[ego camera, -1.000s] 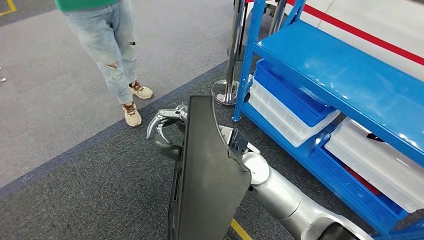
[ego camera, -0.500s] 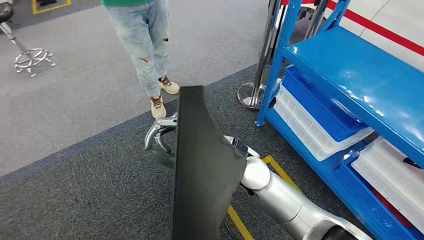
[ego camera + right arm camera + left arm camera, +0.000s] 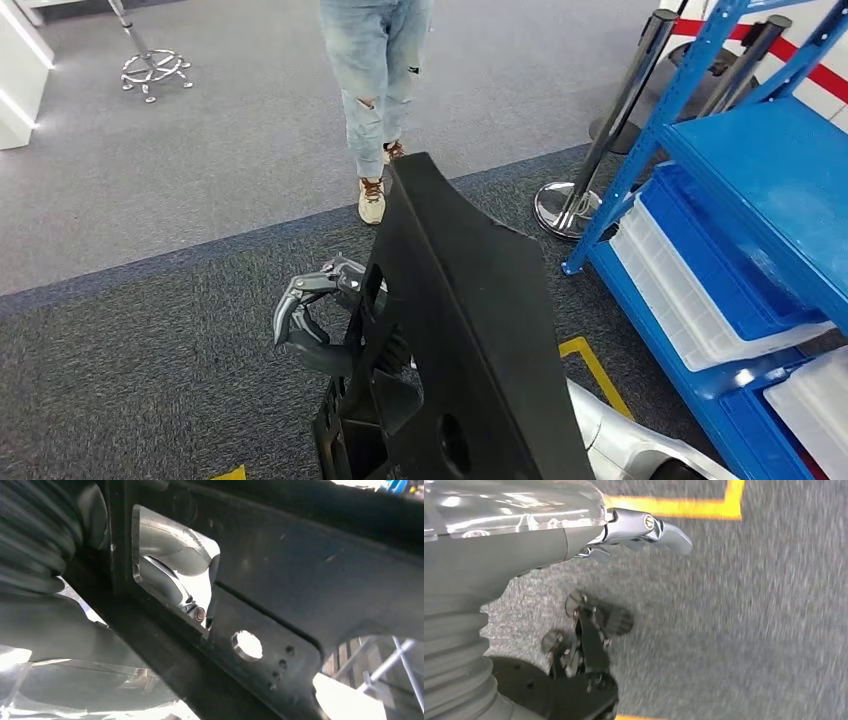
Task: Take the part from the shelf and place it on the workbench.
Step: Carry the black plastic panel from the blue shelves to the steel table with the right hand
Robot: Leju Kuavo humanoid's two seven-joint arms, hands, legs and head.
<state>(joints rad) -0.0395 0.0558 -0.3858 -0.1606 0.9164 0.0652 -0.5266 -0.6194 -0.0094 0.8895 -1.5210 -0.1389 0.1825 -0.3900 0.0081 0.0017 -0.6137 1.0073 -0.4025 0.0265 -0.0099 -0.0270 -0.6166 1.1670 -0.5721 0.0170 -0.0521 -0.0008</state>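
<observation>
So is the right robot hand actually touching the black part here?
Touching. In the right wrist view the right robot hand has a finger hooked through a cutout in the black part; the head view shows its fingers curled round the part's edge.

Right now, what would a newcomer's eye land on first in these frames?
First, the large flat black plastic part, held upright by the right hand in the middle of the head view. Beyond it, a person in ripped light-blue jeans stands on the grey floor, and a blue metal shelf rack with blue and white bins stands to the right.
</observation>
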